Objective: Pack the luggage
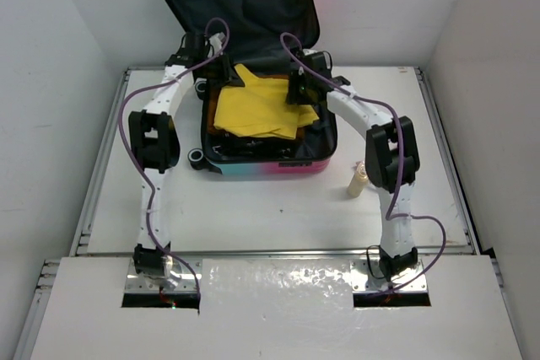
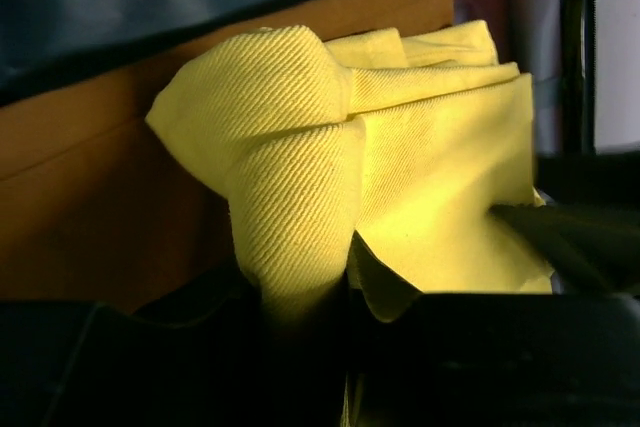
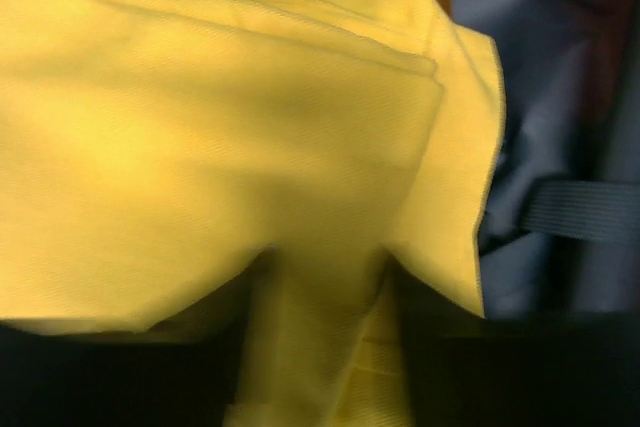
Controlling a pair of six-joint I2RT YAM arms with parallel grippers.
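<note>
Here, the luggage (image 1: pixel 270 166) lay open at the far middle of the bench (image 1: pixel 253 217), lid raised. The left hand (image 1: pixel 221 69) pinched and the right hand (image 1: pixel 299 88) was closing on the yellow cloth (image 1: pixel 257 107) lying inside it. A small bottle (image 1: pixel 359 181) stood just right of it.

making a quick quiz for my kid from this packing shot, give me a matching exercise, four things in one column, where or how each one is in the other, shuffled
1 yellow cloth
2 bottle
3 luggage
4 orange cloth

a lid raised at the back
b on the table, right of the luggage
c under the yellow cloth
d top layer inside the luggage

Pairs: 1-d, 2-b, 3-a, 4-c
</note>
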